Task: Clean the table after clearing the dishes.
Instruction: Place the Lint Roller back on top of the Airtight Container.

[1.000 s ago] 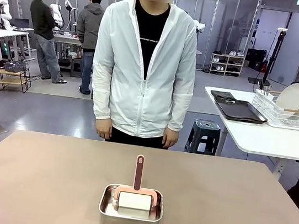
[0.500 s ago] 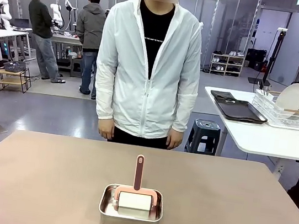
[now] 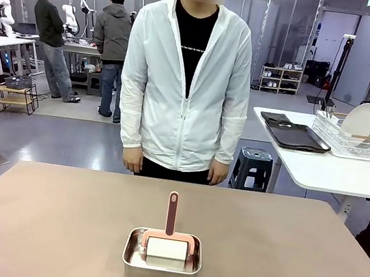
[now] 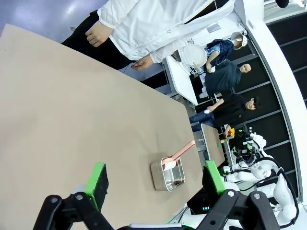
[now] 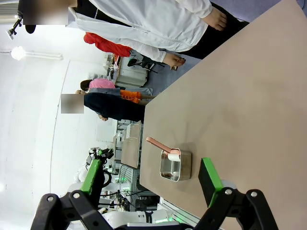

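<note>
near the robot's edge of the large pinkish-brown matte table [image 3: 57,217] sits a small rectangular steel pan [image 3: 162,258], and inside it rests a lint-roller-like cleaning tool with a white roll and salmon-pink frame [image 3: 167,245], its pink handle pointing toward the far side. how the roll meets the pan floor is hidden by the pan wall. across the table stands a person in a white zip jacket over a black shirt [image 3: 185,90], arms hanging, both hands just above the far edge; the legs are cut off by the tabletop. on a smaller white table [image 3: 331,174] to the right, two round white plates [image 3: 365,122] stand upright in a white wire rack [image 3: 353,145] beside stacked dark brown trays [image 3: 294,135]; forks and knives are too small to make out there. the left gripper [image 4: 156,179] has its green-padded fingers spread wide apart above the table, holding nothing, with the pan seen far off between them. the right gripper [image 5: 151,179] is likewise spread wide and empty, one pad partly lost against background clutter.
</note>
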Robot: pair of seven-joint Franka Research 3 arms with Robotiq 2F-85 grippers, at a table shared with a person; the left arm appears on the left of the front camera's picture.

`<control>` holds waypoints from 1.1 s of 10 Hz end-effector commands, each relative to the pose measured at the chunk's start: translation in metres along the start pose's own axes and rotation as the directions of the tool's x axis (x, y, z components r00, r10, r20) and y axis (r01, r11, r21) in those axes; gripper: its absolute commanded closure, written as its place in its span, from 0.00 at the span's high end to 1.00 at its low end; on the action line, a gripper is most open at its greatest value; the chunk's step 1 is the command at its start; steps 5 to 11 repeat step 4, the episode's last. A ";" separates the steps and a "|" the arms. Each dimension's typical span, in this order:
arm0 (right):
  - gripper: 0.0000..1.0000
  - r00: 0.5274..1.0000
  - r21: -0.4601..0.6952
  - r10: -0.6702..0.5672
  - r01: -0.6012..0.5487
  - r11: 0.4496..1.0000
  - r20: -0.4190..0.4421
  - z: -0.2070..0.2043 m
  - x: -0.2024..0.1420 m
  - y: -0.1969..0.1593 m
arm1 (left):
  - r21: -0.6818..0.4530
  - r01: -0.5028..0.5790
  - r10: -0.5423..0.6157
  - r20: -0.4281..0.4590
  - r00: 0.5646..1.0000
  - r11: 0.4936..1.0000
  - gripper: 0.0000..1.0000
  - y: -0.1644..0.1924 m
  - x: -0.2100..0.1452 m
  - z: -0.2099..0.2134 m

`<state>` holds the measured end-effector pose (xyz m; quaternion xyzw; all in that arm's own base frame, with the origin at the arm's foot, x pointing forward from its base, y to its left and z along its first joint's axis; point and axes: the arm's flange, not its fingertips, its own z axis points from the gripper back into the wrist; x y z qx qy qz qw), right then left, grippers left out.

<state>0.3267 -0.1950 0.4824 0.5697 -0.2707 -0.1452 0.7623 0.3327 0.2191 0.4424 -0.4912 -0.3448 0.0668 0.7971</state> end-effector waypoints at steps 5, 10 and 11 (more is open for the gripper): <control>1.00 1.000 0.008 0.003 -0.003 1.000 -0.003 0.000 -0.001 0.003 | -0.012 -0.016 0.016 -0.001 1.000 1.000 1.00 -0.005 -0.002 0.003; 1.00 1.000 0.008 0.003 -0.003 1.000 -0.003 0.000 -0.001 0.003 | -0.012 -0.016 0.016 -0.001 1.000 1.000 1.00 -0.005 -0.002 0.003; 1.00 1.000 0.008 0.003 -0.003 1.000 -0.003 0.000 -0.001 0.003 | -0.012 -0.016 0.016 -0.001 1.000 1.000 1.00 -0.005 -0.002 0.003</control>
